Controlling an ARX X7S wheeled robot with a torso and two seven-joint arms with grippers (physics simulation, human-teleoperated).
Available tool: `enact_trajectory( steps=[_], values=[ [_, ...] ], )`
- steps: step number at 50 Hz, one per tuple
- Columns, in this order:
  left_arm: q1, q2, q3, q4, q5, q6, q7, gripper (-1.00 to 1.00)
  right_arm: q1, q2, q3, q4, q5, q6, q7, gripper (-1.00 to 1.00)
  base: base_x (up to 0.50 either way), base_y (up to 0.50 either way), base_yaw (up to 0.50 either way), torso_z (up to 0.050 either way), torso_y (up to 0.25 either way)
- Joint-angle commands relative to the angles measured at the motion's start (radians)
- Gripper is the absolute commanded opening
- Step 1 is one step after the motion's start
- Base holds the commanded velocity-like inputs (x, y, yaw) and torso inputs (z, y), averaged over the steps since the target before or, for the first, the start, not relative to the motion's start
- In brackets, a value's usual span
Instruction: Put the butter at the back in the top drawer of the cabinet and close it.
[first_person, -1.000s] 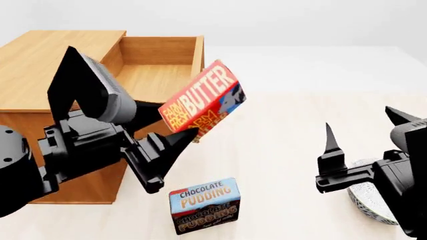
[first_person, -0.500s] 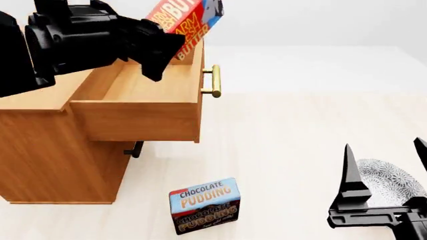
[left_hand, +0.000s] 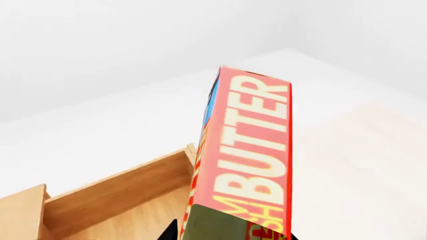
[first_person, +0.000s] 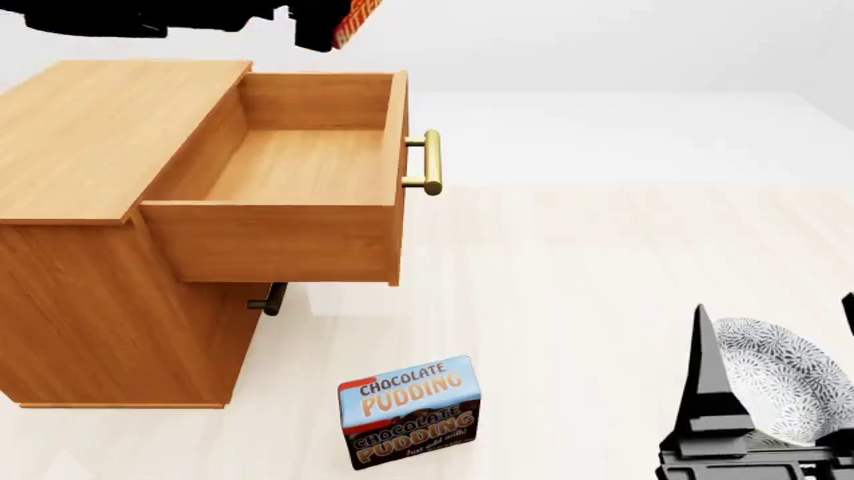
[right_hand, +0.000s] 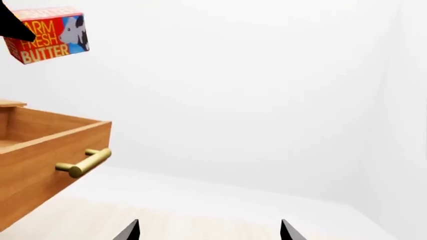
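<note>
Plain white room, pale wood-look surface (first_person: 574, 290) under everything. The cabinet (first_person: 80, 240) sits on it with the top drawer (first_person: 287, 165) pulled all the way out, brass handle (first_person: 424, 162) facing the open side, plain wood inside.

The butter (right_hand: 48, 34) is up in the air, well above the drawer, held by the left gripper (first_person: 315, 28), which is mostly cut off at the upper edge of the head view. Only a sliver of the box shows there. In the left wrist view the box stands tall with its bottom end between the dark fingers, so they're clamped on its lower part.

The right gripper (right_hand: 208, 231) hangs low near a patterned plate (first_person: 787, 375), fingers (first_person: 705, 385) spread apart, nothing in them. A chocolate pudding box (first_person: 408, 410) stands in front of the cabinet.
</note>
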Motion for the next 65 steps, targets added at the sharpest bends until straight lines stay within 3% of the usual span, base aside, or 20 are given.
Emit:
enact_trajectory(
  steps=[1,6,19,26,39,45,53,65],
  values=[
    [-0.061,0.207,0.067,-0.411,0.149,0.019,0.173,-1.0,-0.013,0.001,-0.007,-0.007,-0.035,-0.007,0.021,1.0,0.0,0.0,0.0,0.0,0.0],
    [-0.056,0.314,0.112,-0.622,0.21,0.047,0.29,-1.0,-0.017,0.001,-0.01,-0.008,-0.041,-0.013,0.031,1.0,0.0,0.0,0.0,0.0,0.0],
    [0.021,0.322,-0.017,-0.624,0.331,0.031,0.284,-1.0,-0.027,0.001,-0.017,-0.001,-0.05,-0.031,0.039,1.0,0.0,0.0,0.0,0.0,0.002],
    [0.066,0.331,-0.194,-0.624,0.508,0.007,0.304,-1.0,-0.034,0.001,-0.023,0.01,-0.055,-0.047,0.04,1.0,0.0,0.0,0.0,0.001,0.001],
    [0.142,0.371,-0.727,-0.624,1.115,-0.07,0.395,-1.0,-0.043,0.001,-0.029,0.036,-0.058,-0.077,0.035,1.0,0.0,0.0,0.0,0.0,0.001],
    [0.16,0.388,-0.916,-0.624,1.327,-0.085,0.427,-1.0,-0.043,0.001,-0.028,0.034,-0.057,-0.075,0.036,1.0,0.0,0.0,0.0,0.0,0.002],
    [0.169,0.4,-1.049,-0.624,1.481,-0.105,0.442,-1.0,-0.043,0.001,-0.025,0.031,-0.055,-0.072,0.037,1.0,0.0,0.0,0.0,0.001,0.001],
    [0.185,0.404,-1.117,-0.624,1.56,-0.121,0.435,-1.0,-0.046,0.001,-0.026,0.033,-0.06,-0.074,0.04,1.0,0.0,0.0,0.0,0.0,0.001]
  ],
)
